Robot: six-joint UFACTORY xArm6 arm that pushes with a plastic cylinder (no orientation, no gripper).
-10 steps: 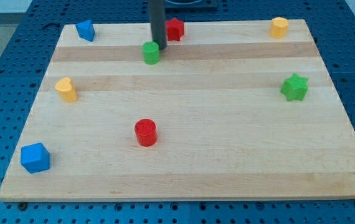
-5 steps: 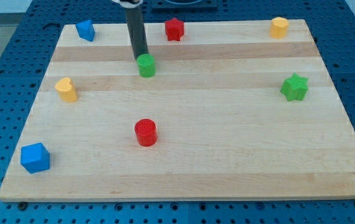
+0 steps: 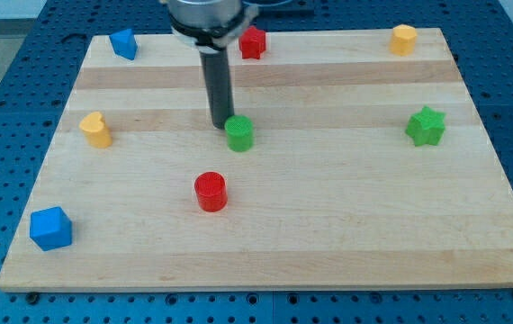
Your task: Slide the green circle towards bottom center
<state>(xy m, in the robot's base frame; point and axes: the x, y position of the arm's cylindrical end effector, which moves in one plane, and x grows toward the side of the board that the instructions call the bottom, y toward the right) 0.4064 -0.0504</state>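
The green circle (image 3: 239, 134) is a short green cylinder lying a little above the middle of the wooden board (image 3: 328, 234). My tip (image 3: 220, 125) is the lower end of the dark rod. It sits just to the upper left of the green circle, touching or nearly touching its edge. The rod rises from there to the view's top.
A red cylinder (image 3: 211, 192) lies below and left of the green circle. A yellow heart (image 3: 96, 130) is at the left, a blue block (image 3: 50, 228) at the bottom left. A blue block (image 3: 124, 43), red star (image 3: 253, 42) and yellow block (image 3: 403, 39) line the top. A green star (image 3: 426, 126) is at the right.
The green circle has slid down and slightly right, from near the top of the board toward the middle. My tip has followed it, moving from its upper right side round to its upper left.
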